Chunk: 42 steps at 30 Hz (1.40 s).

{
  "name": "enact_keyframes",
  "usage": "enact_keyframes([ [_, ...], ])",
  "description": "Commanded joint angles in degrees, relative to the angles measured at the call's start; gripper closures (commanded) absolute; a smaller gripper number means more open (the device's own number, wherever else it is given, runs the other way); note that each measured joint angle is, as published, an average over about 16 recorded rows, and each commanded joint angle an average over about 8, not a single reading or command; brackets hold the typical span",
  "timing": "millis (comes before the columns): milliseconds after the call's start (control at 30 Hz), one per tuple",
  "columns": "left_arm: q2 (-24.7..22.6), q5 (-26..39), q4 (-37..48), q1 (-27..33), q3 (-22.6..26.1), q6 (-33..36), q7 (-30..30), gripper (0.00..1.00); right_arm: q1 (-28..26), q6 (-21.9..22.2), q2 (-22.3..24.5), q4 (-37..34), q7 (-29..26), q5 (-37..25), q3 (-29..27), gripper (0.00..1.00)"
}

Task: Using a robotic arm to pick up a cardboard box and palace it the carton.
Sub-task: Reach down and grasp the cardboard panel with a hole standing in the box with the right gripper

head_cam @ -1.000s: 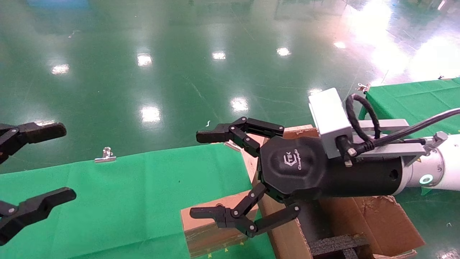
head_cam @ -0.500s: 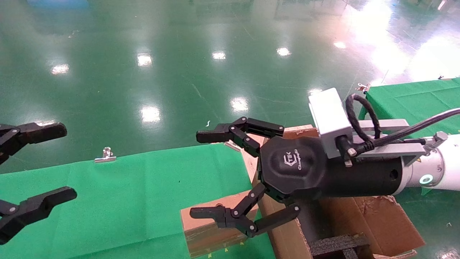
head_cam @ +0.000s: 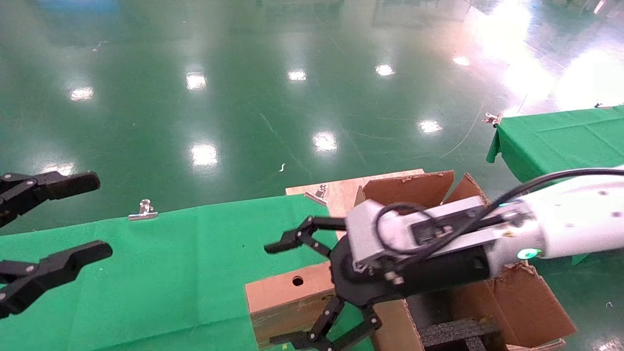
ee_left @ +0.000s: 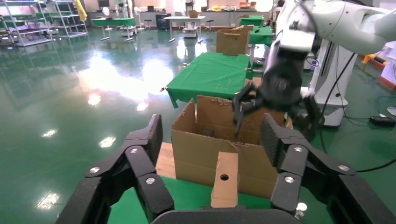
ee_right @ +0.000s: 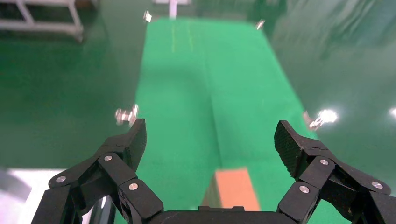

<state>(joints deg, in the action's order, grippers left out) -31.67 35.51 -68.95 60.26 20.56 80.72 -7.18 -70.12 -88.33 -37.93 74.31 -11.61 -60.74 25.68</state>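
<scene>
The small flat brown cardboard box with a round hole lies on the green cloth, against the near wall of the carton. The carton is large, with torn flaps and black foam inside. My right gripper, on the white robotic arm, hangs open just above the cardboard box, one finger on each side, not touching it. In the right wrist view the cardboard box shows between the spread fingers of the right gripper. My left gripper is open and empty at the far left. The left wrist view shows it facing the cardboard box and carton.
A green cloth covers the table, held by metal clips. A wooden board lies under the carton. A second green table stands at the right. Glossy green floor lies beyond.
My right arm has rolled over and dropped toward the cardboard box, so its fingers now straddle it. The box's hole is now uncovered. The left gripper has started to close.
</scene>
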Motion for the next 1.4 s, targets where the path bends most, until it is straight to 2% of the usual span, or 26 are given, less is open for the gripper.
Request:
enact_keyframes([
  [33, 0.0, 0.0, 0.0, 0.0, 0.0, 0.0, 0.0, 1.00, -1.5, -0.3, -0.9, -0.4, 0.0, -3.1, 1.8, 0.00],
  [500, 0.0, 0.0, 0.0, 0.0, 0.0, 0.0, 0.0, 1.00, -9.2, 1.1, -8.3, -4.7, -0.3, -22.1, 10.4, 0.00],
  [867, 0.0, 0.0, 0.0, 0.0, 0.0, 0.0, 0.0, 1.00, -14.9, -0.7, -13.6, -7.0, -0.1, -32.1, 16.4, 0.00],
  [900, 0.0, 0.0, 0.0, 0.0, 0.0, 0.0, 0.0, 0.98, -15.2, -0.9, -13.9, -7.1, 0.0, -32.6, 16.9, 0.00],
  [1067, 0.0, 0.0, 0.0, 0.0, 0.0, 0.0, 0.0, 0.36, -16.2, -0.9, -14.8, -7.7, 0.5, -33.8, 18.4, 0.02],
  [1100, 0.0, 0.0, 0.0, 0.0, 0.0, 0.0, 0.0, 0.23, -16.3, -0.9, -14.9, -7.8, 0.6, -34.0, 18.7, 0.11],
  [1167, 0.0, 0.0, 0.0, 0.0, 0.0, 0.0, 0.0, 0.01, -16.5, -0.9, -15.1, -8.0, 0.8, -34.3, 19.1, 0.34],
  [1333, 0.0, 0.0, 0.0, 0.0, 0.0, 0.0, 0.0, 0.00, -16.7, -1.0, -15.3, -8.2, 1.0, -34.6, 19.5, 0.94],
  [1400, 0.0, 0.0, 0.0, 0.0, 0.0, 0.0, 0.0, 0.00, -16.7, -0.9, -15.2, -8.1, 1.0, -34.5, 19.5, 1.00],
])
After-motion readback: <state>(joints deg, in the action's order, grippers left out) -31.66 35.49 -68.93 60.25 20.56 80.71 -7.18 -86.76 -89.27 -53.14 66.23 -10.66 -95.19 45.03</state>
